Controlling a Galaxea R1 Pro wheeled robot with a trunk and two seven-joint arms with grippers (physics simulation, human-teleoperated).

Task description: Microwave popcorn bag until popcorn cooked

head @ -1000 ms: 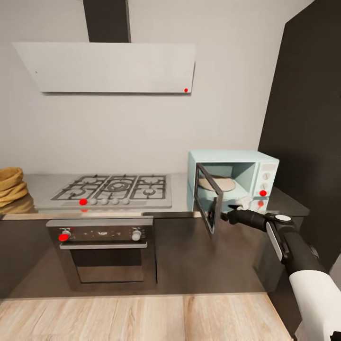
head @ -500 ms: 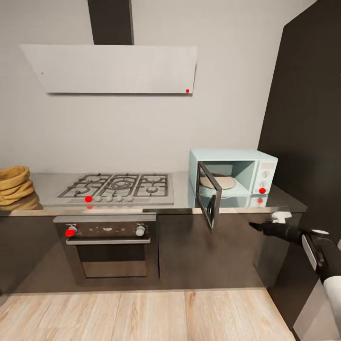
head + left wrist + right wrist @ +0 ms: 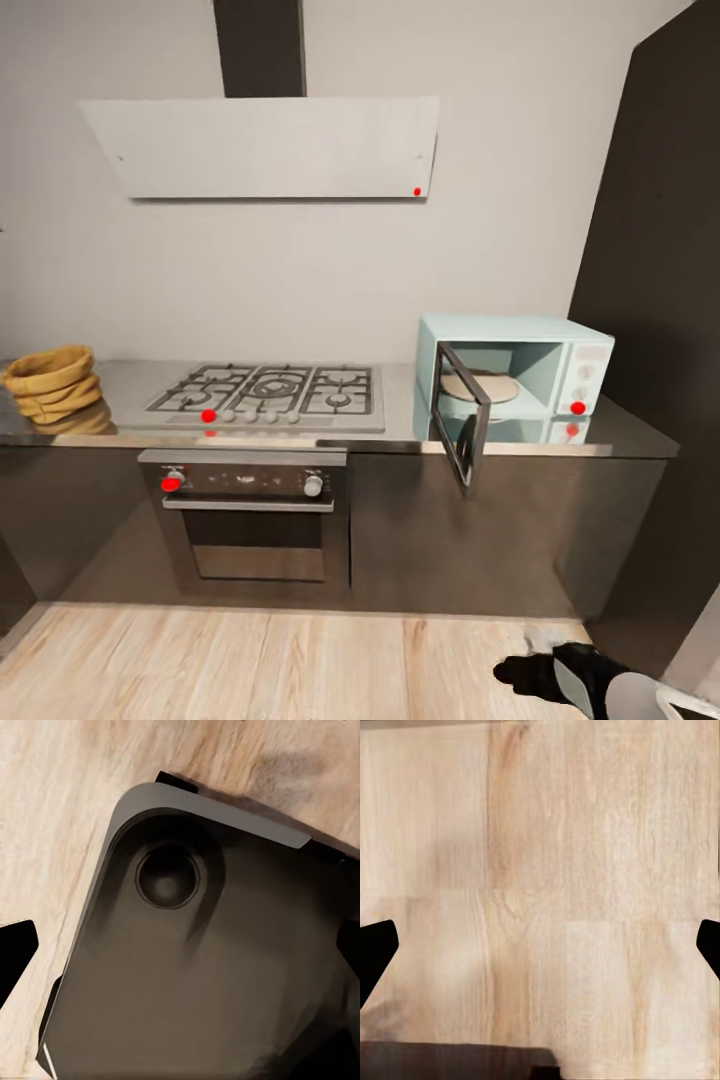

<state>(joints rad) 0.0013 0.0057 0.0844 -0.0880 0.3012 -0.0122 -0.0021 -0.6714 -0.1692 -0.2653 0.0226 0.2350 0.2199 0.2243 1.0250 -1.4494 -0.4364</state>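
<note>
Mint-blue and pale, the microwave (image 3: 515, 380) sat at the right end of the desk (image 3: 400, 440), close against the dark tall cabinet (image 3: 655, 330). Its dark glass door (image 3: 462, 418) hung wide open, swung out past the desk's front edge, with the round turntable (image 3: 480, 386) bare inside; judged from that, the oven had been readied to receive something. At the far left end of the desk lay the popcorn bag (image 3: 52, 382), a crumpled tan-orange bundle near the front edge and well apart from the microwave, with the steel gas hob (image 3: 270, 395) between them. Under the hob sat the built-in oven (image 3: 255, 520), shut.

Low over the wooden floor (image 3: 250, 660) at the head view's bottom right, the right end effector (image 3: 530, 672) hung with its arm folded down, probably tucked out of the way so that the base could travel along the desk toward the bag. Its wrist view looked straight at the floor planks, with its two dark fingertips (image 3: 376, 952) far apart at opposite margins and nothing between them, so it stood spread and empty. The left wrist view looked down onto the robot's own dark base plate (image 3: 210, 960) above the floor; two black fingertips (image 3: 15, 956) showed far apart at the left and right margins, so that end effector was apart too.

The bag appeared untouched, so fetching it was the step in hand.
</note>
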